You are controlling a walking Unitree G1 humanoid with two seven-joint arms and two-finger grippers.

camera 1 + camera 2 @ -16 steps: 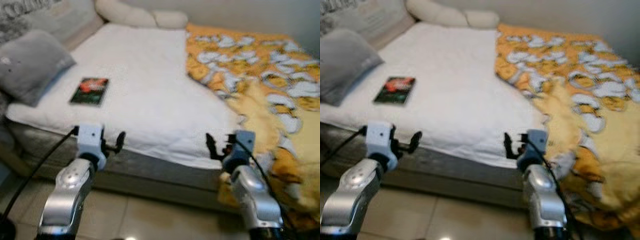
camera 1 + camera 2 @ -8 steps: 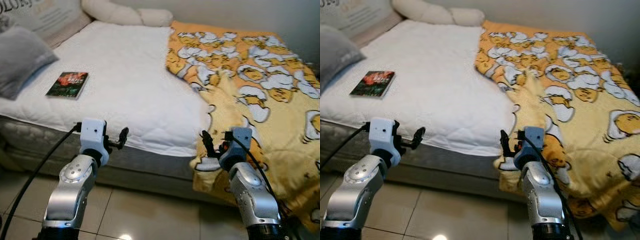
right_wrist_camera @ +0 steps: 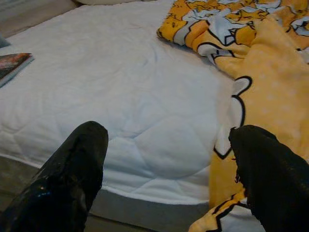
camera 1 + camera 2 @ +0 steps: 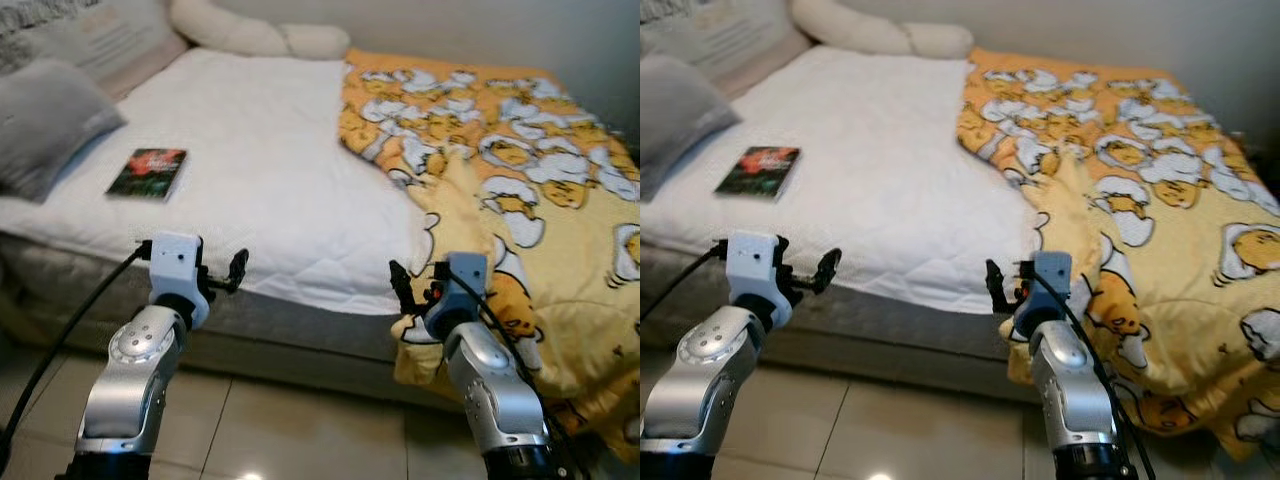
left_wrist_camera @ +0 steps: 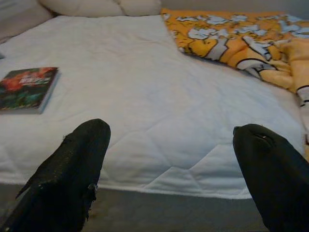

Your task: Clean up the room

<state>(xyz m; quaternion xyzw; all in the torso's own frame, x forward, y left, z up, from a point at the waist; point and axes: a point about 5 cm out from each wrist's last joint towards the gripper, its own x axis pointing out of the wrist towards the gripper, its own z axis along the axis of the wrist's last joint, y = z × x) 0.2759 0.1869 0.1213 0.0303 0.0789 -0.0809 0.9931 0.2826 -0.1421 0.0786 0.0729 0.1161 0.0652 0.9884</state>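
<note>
Right now the robot is standing at the side of the bed (image 4: 300, 200), both arms raised in front of it, and nothing is being held. The left gripper (image 4: 238, 270) is hovering at the mattress edge with its fingers (image 5: 72, 169) spread apart; the right gripper (image 4: 403, 290) is hovering likewise, fingers (image 3: 72, 169) wide apart, just beside the hanging corner of the yellow blanket (image 4: 520, 200).

As I judge it, this is the approach step of tidying the bed (no grasp is being made yet). Two things are asking for attention. A book (image 4: 148, 172) is lying flat on the white mattress, beyond the left gripper and off to its outer side, well apart from it. The blanket is lying bunched over the half of the bed ahead of the right gripper, one fold spilling over the edge toward the floor (image 4: 300, 430).

The next move probably calls for the right gripper reaching forward to pinch the blanket's loose edge, or the left one stretching out for the book; either way the robot is likely needing to lean in closer.
</note>
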